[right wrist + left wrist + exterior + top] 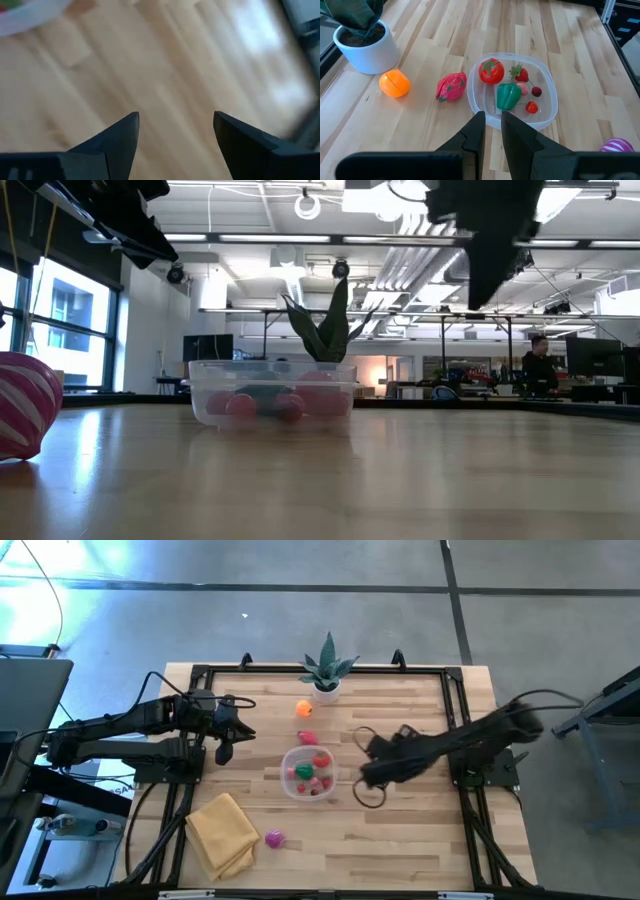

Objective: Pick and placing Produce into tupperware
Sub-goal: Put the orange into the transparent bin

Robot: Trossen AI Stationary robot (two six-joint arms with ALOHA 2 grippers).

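Left claw (pixel 491 131) hangs beside the tupperware (pixel 290 783), fingers nearly together, gripping nothing. Right claw (pixel 175 132) hangs right of the tupperware, spread wide, empty.

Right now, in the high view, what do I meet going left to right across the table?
Left gripper → yellow cloth → magenta striped piece → tupperware with produce inside → right gripper. The orange piece, pink piece and potted plant sit over the tupperware's span, so I leave them out.

Potted plant (pixel 327 670) stands far from folded yellow cloth (pixel 222 833).
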